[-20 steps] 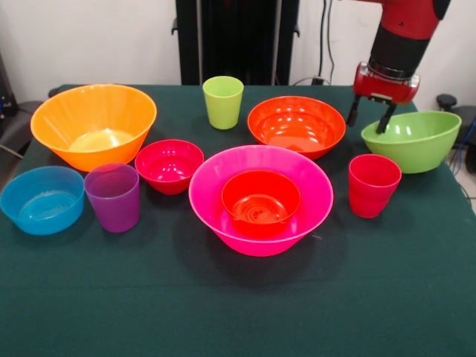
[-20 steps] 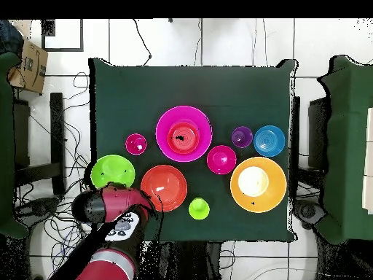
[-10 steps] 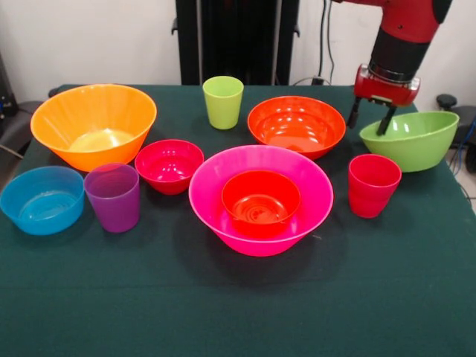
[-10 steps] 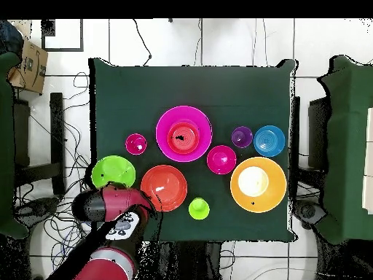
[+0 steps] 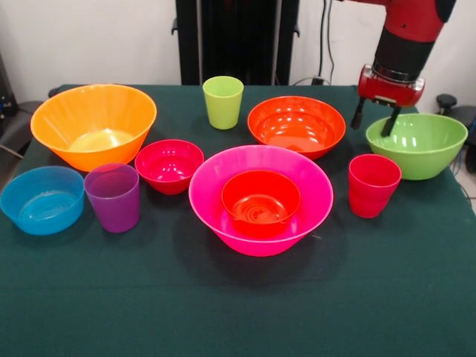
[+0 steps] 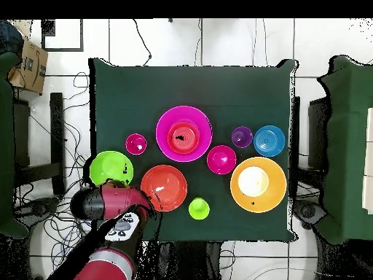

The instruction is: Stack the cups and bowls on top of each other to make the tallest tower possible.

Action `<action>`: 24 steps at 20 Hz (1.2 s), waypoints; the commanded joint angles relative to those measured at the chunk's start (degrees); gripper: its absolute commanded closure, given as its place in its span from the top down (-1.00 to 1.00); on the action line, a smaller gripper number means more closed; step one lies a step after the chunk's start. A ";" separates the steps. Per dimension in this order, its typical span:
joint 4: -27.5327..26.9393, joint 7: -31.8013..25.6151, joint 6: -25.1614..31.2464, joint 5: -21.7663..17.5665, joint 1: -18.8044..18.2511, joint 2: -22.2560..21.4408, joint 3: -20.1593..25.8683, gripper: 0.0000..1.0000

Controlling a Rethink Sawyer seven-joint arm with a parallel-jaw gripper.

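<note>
My gripper [image 5: 374, 119] hangs open over the left rim of the green bowl [image 5: 418, 146], one finger outside it and one just inside. That bowl sits level at the table's right edge. The wide pink bowl [image 5: 204, 190] stands mid-table with a small orange bowl [image 5: 260, 199] nested in it. Loose around them are an orange-red bowl [image 5: 296, 125], a large yellow-orange bowl [image 5: 93, 123], a small red bowl [image 5: 169, 165] and a blue bowl [image 5: 42, 198]. The cups stand apart: lime [image 5: 222, 102], purple [image 5: 113, 197], red [image 5: 373, 185]. Overhead, the arm [image 6: 109, 203] hides the gripper beside the green bowl [image 6: 109, 166].
The green tablecloth [image 5: 238, 312] is bare along the front. Black uprights [image 5: 236, 37] stand behind the table. Overhead, cables lie on the floor, a cardboard box [image 6: 28, 65] sits at the upper left, and dark chairs [image 6: 350, 146] flank the table.
The green bowl was tilted and now sits level, shifted slightly toward the table's edge. The gripper has moved with it a little.
</note>
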 commanded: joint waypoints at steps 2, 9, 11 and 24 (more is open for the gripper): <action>-3.95 11.01 -1.28 3.30 0.41 -0.25 4.77 1.00; -5.74 11.21 -5.08 3.79 0.44 3.36 5.51 1.00; -6.67 11.38 -5.65 4.23 0.73 4.29 5.36 1.00; -9.96 12.17 -10.97 7.70 3.34 10.68 4.74 1.00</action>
